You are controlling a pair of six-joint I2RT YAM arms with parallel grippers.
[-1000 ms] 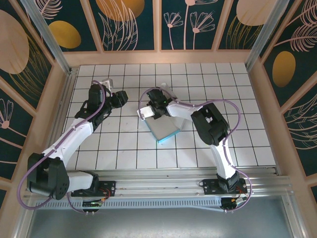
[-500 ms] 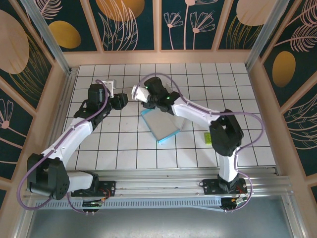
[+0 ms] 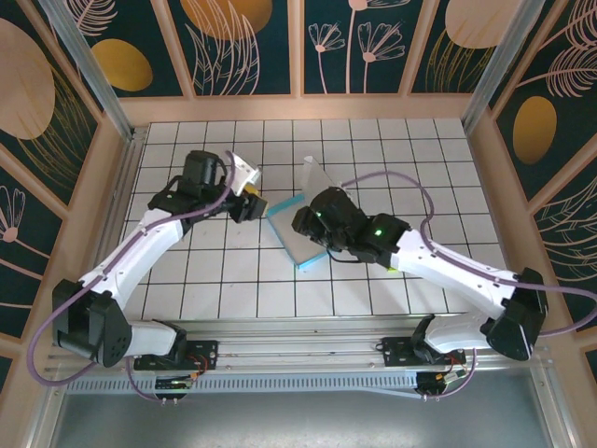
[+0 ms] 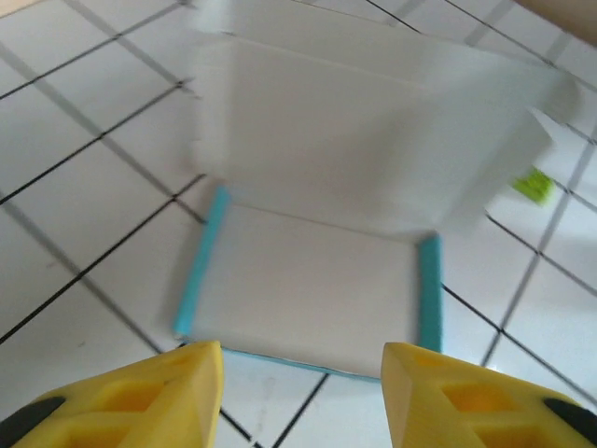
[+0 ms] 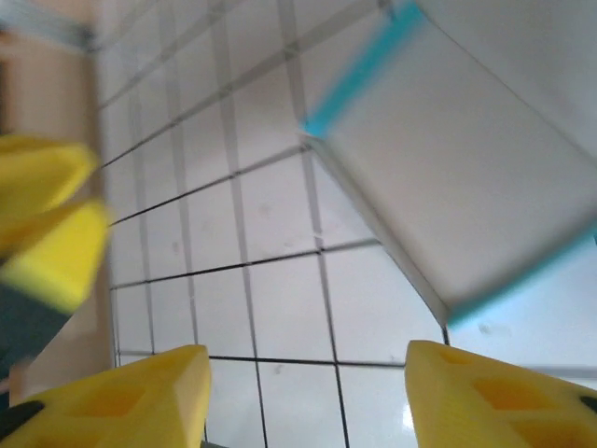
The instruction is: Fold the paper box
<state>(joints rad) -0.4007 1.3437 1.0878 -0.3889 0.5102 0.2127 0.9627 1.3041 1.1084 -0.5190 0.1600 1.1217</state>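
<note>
White tiled table (image 3: 420, 168): box (image 3: 291, 238) lies partly folded, one flap raised. Left gripper (image 4: 300, 362) and right gripper (image 5: 308, 362) sit close by, fingers spread, empty.

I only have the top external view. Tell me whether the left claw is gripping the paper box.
Observer: No. The left wrist view shows the left claw open and gripping nothing, with the paper box lying just ahead.
Operator: Report the right claw as well.
Observer: The right wrist view shows the right claw open over the floor tiles, with the box up to its right.
Operator: Name anything else lying near the box.
Observer: In the left wrist view, a small yellow-green slip lies beyond the box's far right corner.
</note>
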